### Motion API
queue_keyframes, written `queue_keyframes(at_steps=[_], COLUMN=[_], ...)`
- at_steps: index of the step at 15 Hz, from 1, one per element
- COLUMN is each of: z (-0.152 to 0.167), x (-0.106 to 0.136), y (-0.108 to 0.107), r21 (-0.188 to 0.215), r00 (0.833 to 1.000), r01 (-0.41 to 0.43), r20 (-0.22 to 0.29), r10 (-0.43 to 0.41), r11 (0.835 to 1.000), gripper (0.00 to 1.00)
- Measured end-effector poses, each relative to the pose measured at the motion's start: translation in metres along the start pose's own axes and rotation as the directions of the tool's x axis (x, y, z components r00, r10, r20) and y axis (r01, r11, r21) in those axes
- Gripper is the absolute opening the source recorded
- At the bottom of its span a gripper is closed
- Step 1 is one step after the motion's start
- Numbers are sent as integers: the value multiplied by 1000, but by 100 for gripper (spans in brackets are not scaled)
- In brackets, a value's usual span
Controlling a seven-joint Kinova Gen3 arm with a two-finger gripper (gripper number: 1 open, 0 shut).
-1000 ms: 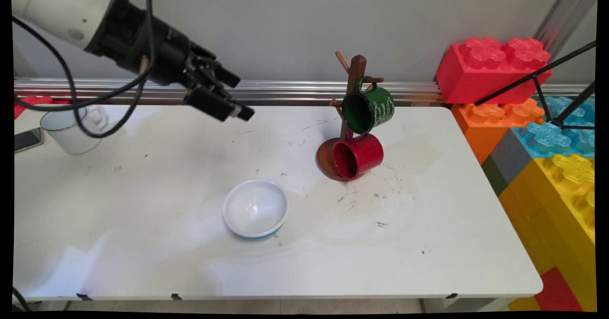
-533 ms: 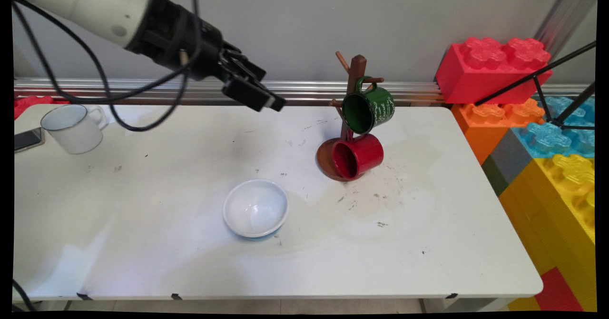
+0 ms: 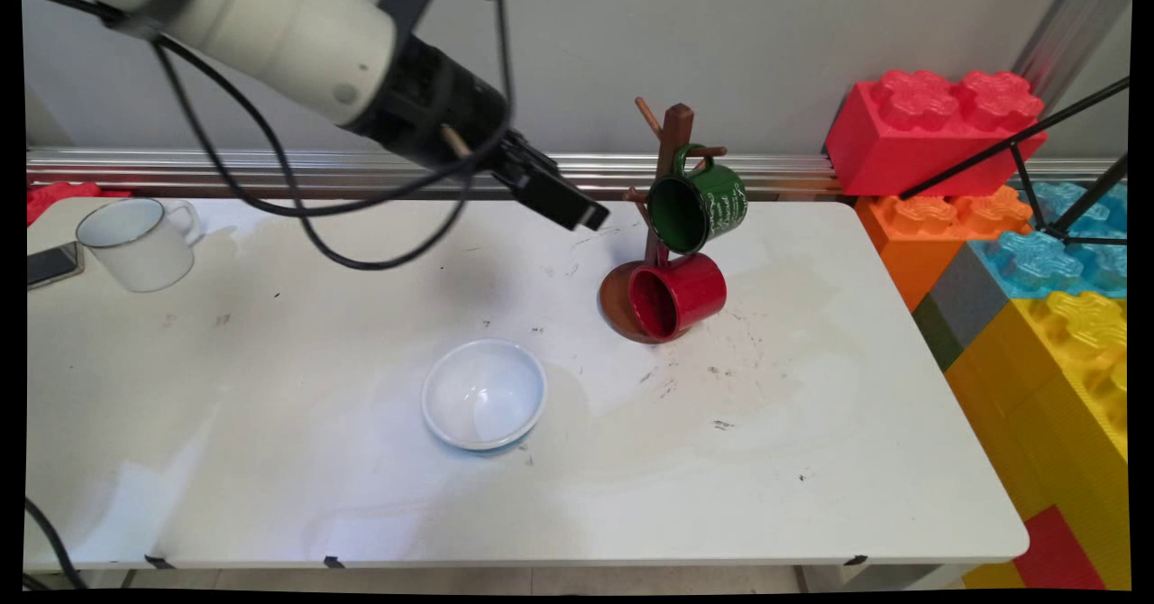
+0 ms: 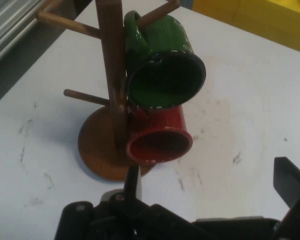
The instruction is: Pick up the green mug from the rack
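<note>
The claw (image 3: 590, 216) hangs spread and empty above the surface (image 3: 270, 361), just left of the wooden rack (image 3: 669, 189). A glossy green mug (image 3: 699, 205) hangs from a peg; a red mug (image 3: 678, 296) lies below against the base. A white bowl (image 3: 484, 395) sits nearer; a white mug (image 3: 140, 243) is far left.

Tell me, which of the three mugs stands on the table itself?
The white mug, upright near the table's left end. The green mug and the red mug both hang on the wooden rack.
</note>
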Motion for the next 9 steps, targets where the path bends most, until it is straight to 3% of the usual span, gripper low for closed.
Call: queue_keyframes(at_steps=[9], z=[69], x=[15], y=[34], r21=[62], r00=[993], r01=[120], r20=[-14], r10=[-119], r11=[991], gripper=[100])
